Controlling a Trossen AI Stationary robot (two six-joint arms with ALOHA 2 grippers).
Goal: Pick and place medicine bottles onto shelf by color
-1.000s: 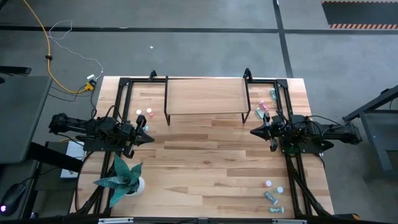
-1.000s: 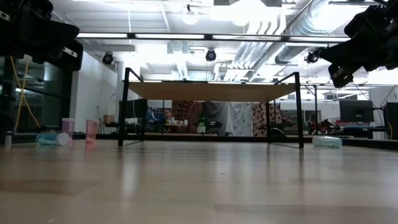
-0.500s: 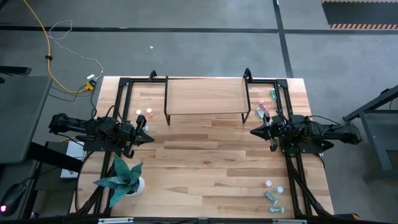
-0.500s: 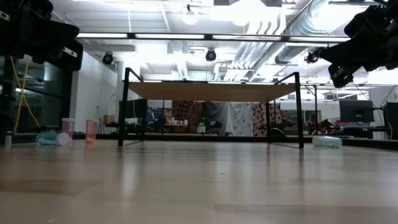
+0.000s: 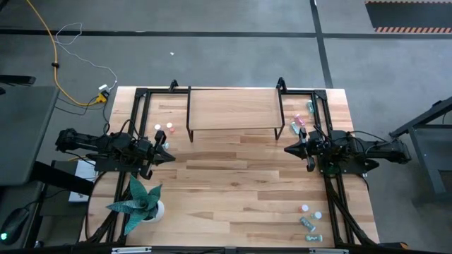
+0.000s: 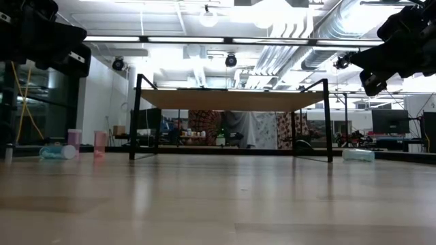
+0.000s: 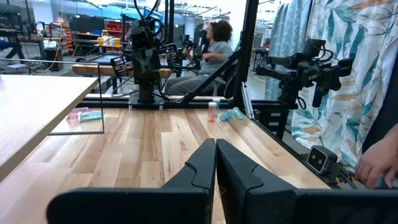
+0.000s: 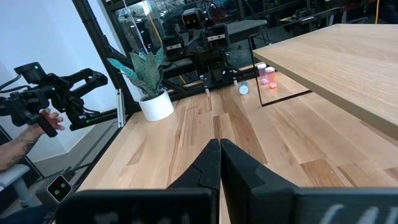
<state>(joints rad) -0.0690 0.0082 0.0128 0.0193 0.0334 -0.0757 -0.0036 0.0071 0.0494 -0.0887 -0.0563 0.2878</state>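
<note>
Left gripper [image 5: 167,156]: fingers [image 7: 202,165] are pressing flat together, gripping nothing, hovering above the table [image 5: 233,190] at its left edge and pointing toward the middle. Right gripper [image 5: 288,149]: fingers [image 8: 233,163] are likewise meeting with no gap, holding nothing, hovering at the right edge and pointing inward, facing the left one. In the low view both arms are hanging high at the picture's upper corners, clear of the wood.

The shelf [image 5: 233,109] is standing at the far middle of the table, light wood top on thin black legs, top bare, sitting between the two grippers and beyond them.

Medicine bottles are lying in three groups, all on the table, none on the shelf:
- left group [image 5: 164,128]: just off the shelf's left leg, near the left gripper. Low view is showing two pink bottles [image 6: 87,141] standing upright and a teal one [image 6: 53,152] lying on its side beside them.
- right group [image 5: 300,118]: just off the shelf's right end, beyond the right gripper; pink and teal.
- near-right group [image 5: 309,220]: at the near right corner, well apart from the shelf; a few upright, a few on their sides.

A white pot with a green plant [image 5: 141,201] is sitting at the near left, close to the left arm.

A person [image 7: 211,43] is sitting beyond the table in the left wrist view; a hand [image 8: 46,119] is gripping a black arm off the table in the right wrist view.
</note>
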